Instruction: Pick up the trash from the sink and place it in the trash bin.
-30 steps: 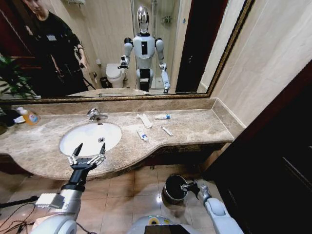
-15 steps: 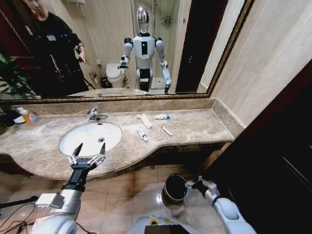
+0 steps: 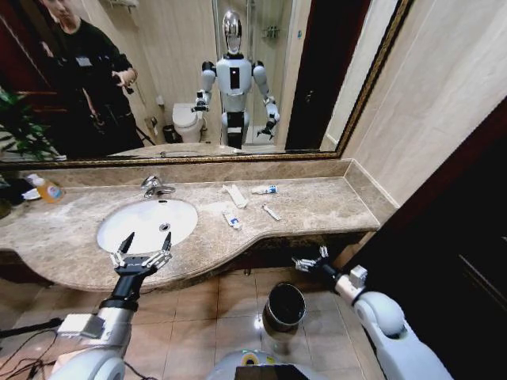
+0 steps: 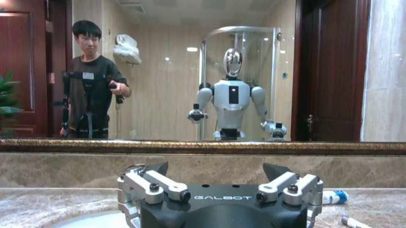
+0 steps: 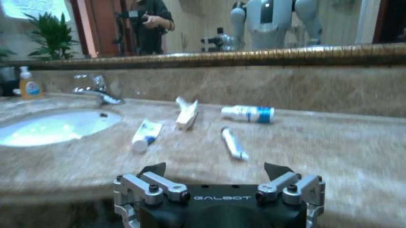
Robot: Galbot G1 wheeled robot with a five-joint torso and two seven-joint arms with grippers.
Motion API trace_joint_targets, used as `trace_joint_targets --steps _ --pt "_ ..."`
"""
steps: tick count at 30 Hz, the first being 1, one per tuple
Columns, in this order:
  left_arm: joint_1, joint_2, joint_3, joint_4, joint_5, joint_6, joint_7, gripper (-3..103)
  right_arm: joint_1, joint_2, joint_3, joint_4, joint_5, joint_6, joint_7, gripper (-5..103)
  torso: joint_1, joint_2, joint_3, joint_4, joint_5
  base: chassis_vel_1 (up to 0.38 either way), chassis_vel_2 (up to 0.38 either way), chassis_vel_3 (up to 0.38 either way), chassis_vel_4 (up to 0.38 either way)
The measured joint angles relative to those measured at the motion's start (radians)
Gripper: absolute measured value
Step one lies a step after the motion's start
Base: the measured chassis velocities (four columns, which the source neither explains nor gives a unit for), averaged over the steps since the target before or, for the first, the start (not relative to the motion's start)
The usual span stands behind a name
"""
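The trash lies on the marble counter right of the sink (image 3: 142, 223): a flat white packet (image 3: 235, 195), a white-and-blue tube (image 3: 264, 190), a small tube (image 3: 231, 220) and a white stick (image 3: 272, 212). The right wrist view shows the packet (image 5: 187, 114), both tubes (image 5: 248, 113) (image 5: 146, 134) and the stick (image 5: 233, 143) just beyond my right gripper (image 5: 216, 170). That gripper (image 3: 309, 260) is open and holds nothing, in front of the counter's edge, a little higher than the counter top and above the trash bin (image 3: 272, 318) on the floor. My left gripper (image 3: 142, 249) hangs open at the sink's front rim.
A chrome faucet (image 3: 155, 187) stands behind the basin. A soap bottle with orange liquid (image 3: 47, 189) sits at the counter's far left. A big mirror runs along the back wall. A dark wooden door (image 3: 444, 237) closes off the right side.
My right arm has risen from beside the trash bin to a little above counter-top height, in front of the counter's edge, gripper open. The left arm has not moved.
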Motion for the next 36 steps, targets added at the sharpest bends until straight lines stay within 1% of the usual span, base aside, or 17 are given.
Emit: trace_joint_targets --steps 3,4,6,8,9,11,15,19,25,26,27,28,29,30,33,34,36 --pt "0.0 0.0 0.0 0.0 0.0 0.0 0.0 100 0.067 -0.008 -0.034 -0.026 -0.002 -0.026 0.033 100 0.0 0.0 0.0 -0.0001 -0.0001 0.0 0.0 0.0 0.0" --pt "0.0 0.0 0.0 0.0 0.0 0.0 0.0 100 0.123 -0.014 -0.064 -0.056 -0.004 -0.039 0.054 100 0.0 0.0 0.0 0.0 0.0001 0.0 0.0 0.0 0.0" --pt "0.0 0.0 0.0 0.0 0.0 0.0 0.0 100 0.158 -0.018 -0.082 -0.08 -0.004 -0.046 0.062 100 0.0 0.0 0.0 0.0 -0.0001 0.0 0.0 0.0 0.0" --pt "0.0 0.0 0.0 0.0 0.0 0.0 0.0 100 0.243 -0.024 -0.127 -0.141 -0.003 -0.064 0.081 100 0.0 0.0 0.0 0.0 -0.0002 0.0 0.0 0.0 0.0" --pt "0.0 0.0 0.0 0.0 0.0 0.0 0.0 100 0.243 -0.024 -0.127 -0.141 -0.003 -0.064 0.081 100 0.0 0.0 0.0 0.0 -0.0002 0.0 0.0 0.0 0.0" --pt "0.0 0.0 0.0 0.0 0.0 0.0 0.0 100 0.333 -0.025 -0.186 -0.217 -0.002 -0.088 0.102 100 0.0 0.0 0.0 0.0 -0.0001 0.0 0.0 0.0 0.0" --pt "0.0 0.0 0.0 0.0 0.0 0.0 0.0 100 0.412 -0.019 -0.26 -0.281 0.003 -0.114 0.125 100 0.0 0.0 0.0 0.0 0.0001 0.0 0.0 0.0 0.0" --pt "0.0 0.0 0.0 0.0 0.0 0.0 0.0 100 0.497 -0.001 -0.336 -0.346 0.008 -0.118 0.14 100 0.0 0.0 0.0 0.0 0.0001 0.0 0.0 0.0 0.0" --pt "0.0 0.0 0.0 0.0 0.0 0.0 0.0 100 0.589 0.019 -0.401 -0.404 0.027 -0.125 0.157 100 0.0 0.0 0.0 0.0 -0.0001 0.0 0.0 0.0 0.0" --pt "0.0 0.0 0.0 0.0 0.0 0.0 0.0 100 0.609 0.023 -0.413 -0.421 0.03 -0.125 0.159 103 0.0 0.0 0.0 0.0001 -0.0002 0.0 0.0 0.0 0.0" --pt "0.0 0.0 0.0 0.0 0.0 0.0 0.0 100 0.63 0.027 -0.426 -0.439 0.031 -0.125 0.16 99 0.0 0.0 0.0 0.0 -0.0002 0.0 0.0 0.0 0.0" --pt "0.0 0.0 0.0 0.0 0.0 0.0 0.0 100 0.63 0.027 -0.426 -0.439 0.031 -0.125 0.16 99 0.0 0.0 0.0 0.0 -0.0002 0.0 0.0 0.0 0.0" --pt "0.0 0.0 0.0 0.0 0.0 0.0 0.0 100 0.649 0.032 -0.437 -0.462 0.031 -0.125 0.161 94 0.0 0.0 0.0 0.0 -0.0001 0.0 0.0 0.0 0.0" --pt "0.0 0.0 0.0 0.0 0.0 0.0 0.0 100 0.665 0.036 -0.444 -0.481 0.031 -0.125 0.162 94 0.0 0.0 0.0 0.0 -0.0001 0.0 0.0 0.0 0.0" --pt "0.0 0.0 0.0 0.0 0.0 0.0 0.0 100 0.699 0.04 -0.462 -0.535 0.02 -0.124 0.168 78 0.0 0.0 0.0 0.0 0.0 0.0 0.0 0.0 0.0" --pt "0.0 0.0 0.0 0.0 0.0 0.0 0.0 100 0.699 0.04 -0.462 -0.535 0.02 -0.124 0.168 78 0.0 0.0 0.0 0.0 0.0 0.0 0.0 0.0 0.0" --pt "0.0 0.0 0.0 0.0 0.0 0.0 0.0 100 0.712 0.036 -0.467 -0.56 0.015 -0.125 0.168 66 0.0 0.0 0.0 0.0 0.0 0.0 0.0 0.0 0.0"
